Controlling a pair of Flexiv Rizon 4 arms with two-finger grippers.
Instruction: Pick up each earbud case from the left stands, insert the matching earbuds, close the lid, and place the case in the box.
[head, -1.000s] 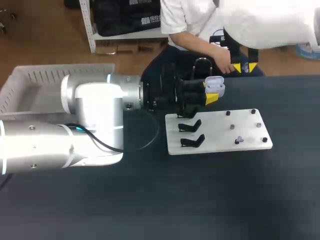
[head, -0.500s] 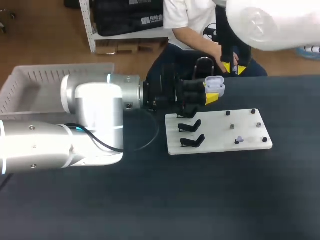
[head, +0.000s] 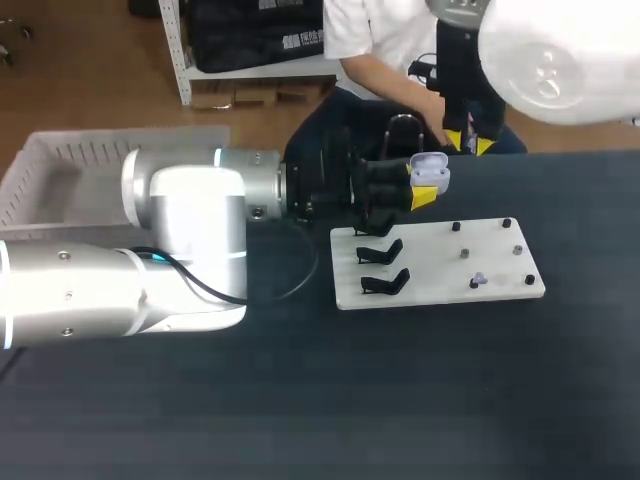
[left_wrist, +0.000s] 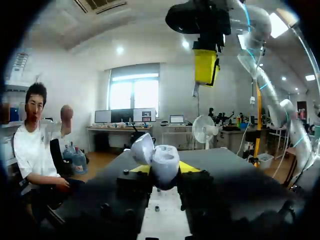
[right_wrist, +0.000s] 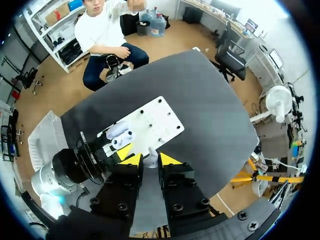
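far left: pale slotted box (head: 60, 165) at the counter (head: 400, 400) edge. what shows of its inside is bare floor and wall; the left arm (head: 190, 230) covers its near corner.

left arm lies across the counter toward the middle. left gripper (head: 424, 186) is clamped on the earbud case (head: 432, 176), one yellow tip on each side of the body, holding it in the air just past the far edge of the white board (head: 430, 270).

case: pale grey-lilac, rounded, lid (left_wrist: 142, 149) swung open and tilted back. can't tell from any view what sits in its wells.

white board lies flat on the counter, right of the left arm. three black stands (head: 383, 250) in a column on its left side, nothing resting on them. small dark pegs are scattered over its right half, with one loose earbud (head: 478, 280) lying toward the near edge by a peg.

right arm comes in from the upper right. right gripper (head: 471, 140) points down, above and just behind the open case and apart from it. its yellow tips are close together and pinch a small white earbud piece (right_wrist: 150, 160) between them; in the left wrist view a thin stem hangs under the tips.
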